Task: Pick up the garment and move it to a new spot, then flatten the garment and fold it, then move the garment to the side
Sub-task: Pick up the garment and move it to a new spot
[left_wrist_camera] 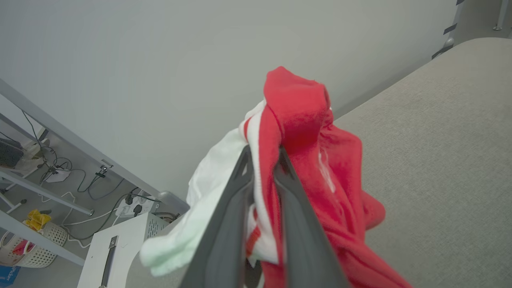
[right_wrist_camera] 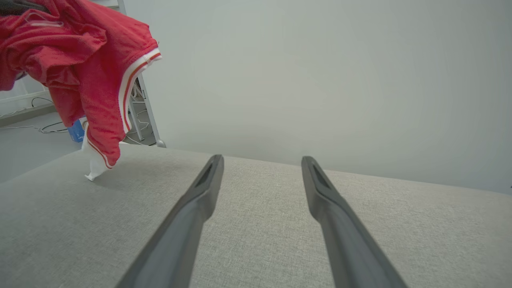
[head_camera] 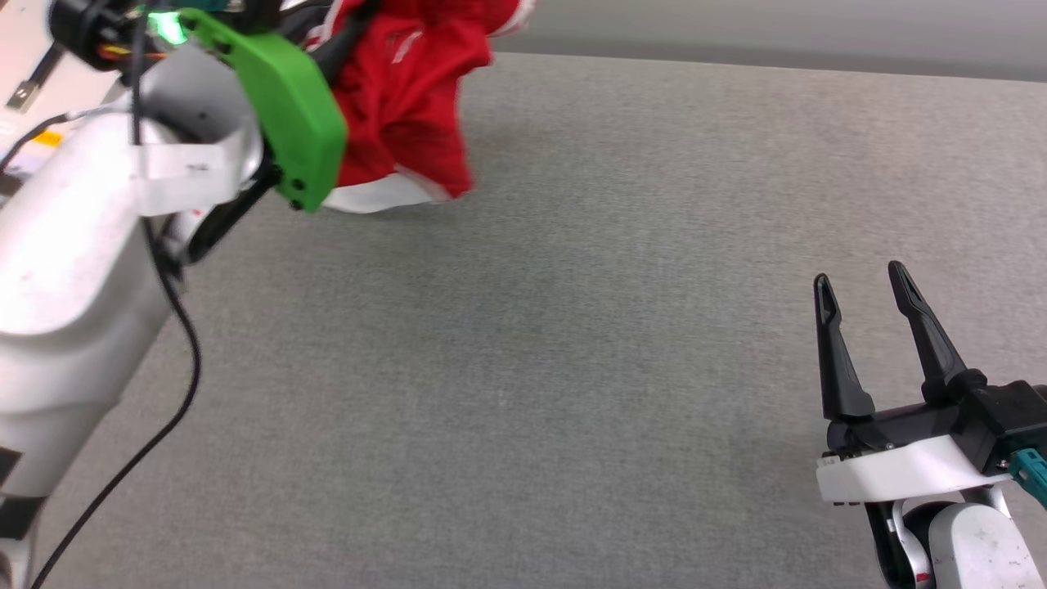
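The garment (head_camera: 405,98), a red jersey with white sleeves and striped trim, hangs bunched at the head view's upper left, its lowest white part brushing the grey table (head_camera: 572,327). My left gripper (left_wrist_camera: 263,154) is shut on the garment (left_wrist_camera: 316,160), pinching a fold of red and white cloth between its dark fingers. In the head view my left arm's white forearm and green bracket (head_camera: 286,106) cover that grip. The garment (right_wrist_camera: 84,68) also dangles at the right wrist view's upper left. My right gripper (head_camera: 859,282) stands open over the table at the lower right, nothing between its fingers.
The grey fabric-covered table spreads wide between the two arms. Beyond its far-left edge stand a metal frame (left_wrist_camera: 60,132), floor cables, a power strip (left_wrist_camera: 134,204), a white box (left_wrist_camera: 116,248) and a laundry basket (left_wrist_camera: 36,244). A pale wall (right_wrist_camera: 320,60) backs the table.
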Controlling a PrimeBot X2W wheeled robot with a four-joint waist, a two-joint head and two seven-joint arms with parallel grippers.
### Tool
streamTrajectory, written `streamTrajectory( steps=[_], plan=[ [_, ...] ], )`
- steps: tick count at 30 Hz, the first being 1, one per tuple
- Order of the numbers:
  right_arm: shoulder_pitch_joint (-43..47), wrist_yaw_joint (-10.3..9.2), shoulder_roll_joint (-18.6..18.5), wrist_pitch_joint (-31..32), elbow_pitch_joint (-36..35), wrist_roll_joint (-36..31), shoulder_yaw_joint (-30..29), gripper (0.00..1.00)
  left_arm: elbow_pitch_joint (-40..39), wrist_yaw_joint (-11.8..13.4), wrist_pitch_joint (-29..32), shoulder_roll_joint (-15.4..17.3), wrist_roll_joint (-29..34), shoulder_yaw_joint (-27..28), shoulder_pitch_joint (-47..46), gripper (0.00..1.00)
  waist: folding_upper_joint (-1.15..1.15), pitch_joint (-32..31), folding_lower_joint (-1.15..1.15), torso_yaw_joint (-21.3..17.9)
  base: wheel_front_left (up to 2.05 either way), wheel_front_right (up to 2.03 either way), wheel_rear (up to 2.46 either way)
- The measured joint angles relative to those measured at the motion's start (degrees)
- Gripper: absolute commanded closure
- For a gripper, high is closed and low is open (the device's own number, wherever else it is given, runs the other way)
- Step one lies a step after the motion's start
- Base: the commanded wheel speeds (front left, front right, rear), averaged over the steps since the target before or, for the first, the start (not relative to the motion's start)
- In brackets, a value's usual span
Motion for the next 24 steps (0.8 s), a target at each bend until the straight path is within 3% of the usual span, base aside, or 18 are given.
streamTrajectory(
  steps=[14, 18, 24],
  plan=[
    [0.09, 0.00, 0.52, -0.05, -0.07, 1.68, -0.77, 0.00, 0.90, -0.10, -1.87, -12.10, 2.63, -8.12, -3.36, 1.00, 0.00, -0.08, 0.00, -9.54, 0.00, 0.00, 0.00],
    [0.16, 0.00, 0.52, -0.05, -0.08, 2.54, -1.09, 0.00, 4.54, -0.22, -3.22, -16.02, 2.04, -12.65, -0.43, 1.00, 0.00, 0.85, 0.00, -11.22, 0.00, 0.00, 0.00],
    [0.16, 0.00, 0.54, -0.05, -0.08, 3.08, -1.33, 0.00, 10.76, -0.58, -4.11, -18.75, 1.82, -21.27, 7.58, 1.00, 0.00, 2.17, 0.00, -11.93, 0.00, 0.00, 0.00]
  ],
)
